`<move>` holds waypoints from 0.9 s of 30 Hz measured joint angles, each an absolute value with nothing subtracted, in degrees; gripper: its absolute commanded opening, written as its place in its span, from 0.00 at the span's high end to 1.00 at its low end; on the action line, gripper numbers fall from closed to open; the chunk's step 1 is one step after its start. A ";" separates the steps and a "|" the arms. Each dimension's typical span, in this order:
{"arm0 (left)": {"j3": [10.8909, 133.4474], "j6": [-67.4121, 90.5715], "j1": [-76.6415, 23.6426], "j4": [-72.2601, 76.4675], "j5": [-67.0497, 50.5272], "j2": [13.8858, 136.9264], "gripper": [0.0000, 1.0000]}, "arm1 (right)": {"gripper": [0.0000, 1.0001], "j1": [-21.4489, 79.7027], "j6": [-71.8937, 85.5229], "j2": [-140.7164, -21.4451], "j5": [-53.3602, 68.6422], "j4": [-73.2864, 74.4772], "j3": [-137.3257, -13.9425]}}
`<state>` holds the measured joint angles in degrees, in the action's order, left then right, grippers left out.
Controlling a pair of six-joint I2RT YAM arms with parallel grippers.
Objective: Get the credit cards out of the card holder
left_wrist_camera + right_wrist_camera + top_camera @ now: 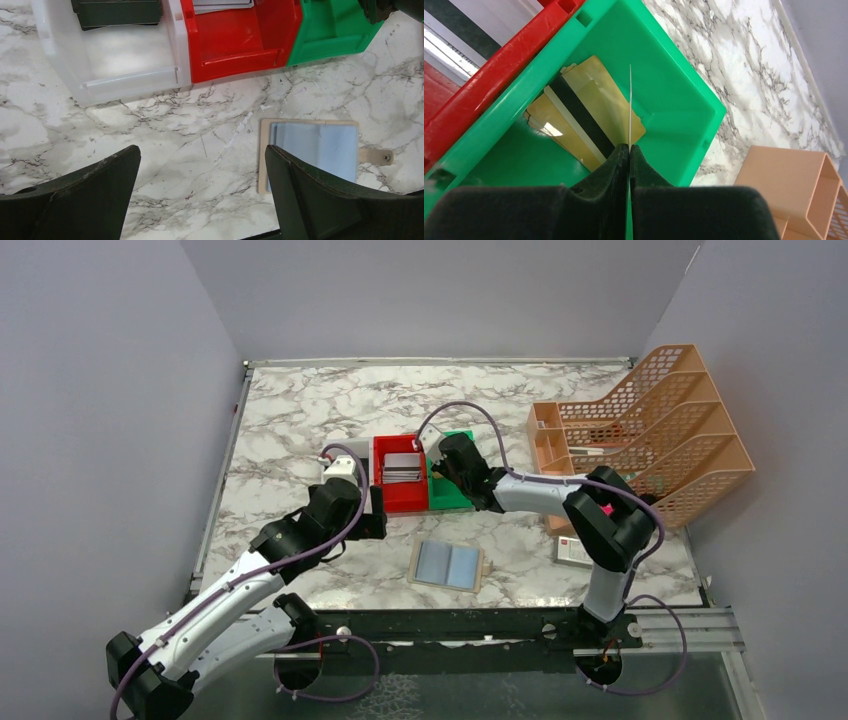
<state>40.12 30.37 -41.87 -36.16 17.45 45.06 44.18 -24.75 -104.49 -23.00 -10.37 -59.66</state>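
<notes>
Marbled worktop (290, 420) between grey walls carries a clear bin (115, 60), a red bin (235, 45) and a green bin (674, 95) side by side, and the tan holder (447, 565) lies open and flat near the front edge. Just beside it the left claw (201, 160) hangs wide open above bare worktop, touching nothing. Over the green bin the right claw (629, 149) is pinched on a thin card (630, 105) seen edge-on, above gold cards (589, 112) lying in that bin.

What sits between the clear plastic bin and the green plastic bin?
The red plastic bin sits side by side with both, clearest in the left wrist view.
</notes>
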 measured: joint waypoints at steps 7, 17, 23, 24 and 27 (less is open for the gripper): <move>40.12 30.30 -41.04 -36.16 17.43 45.67 0.01 | 0.83 44.18 -27.05 -107.92 -23.31 -8.38 -62.46; 40.12 30.11 -40.18 -36.16 17.37 46.26 0.01 | 0.77 44.27 -25.39 -108.77 -20.80 -0.73 -63.29; 40.12 30.09 -40.12 -36.16 17.32 46.44 0.01 | 0.77 44.29 -25.17 -108.77 -21.12 -0.08 -63.29; 40.12 30.09 -40.12 -36.16 17.32 46.46 0.01 | 0.77 44.29 -25.08 -108.77 -21.37 -0.01 -63.29; 40.12 30.09 -40.12 -36.16 17.30 46.48 0.01 | 0.75 44.27 -24.82 -108.77 -21.98 0.19 -63.33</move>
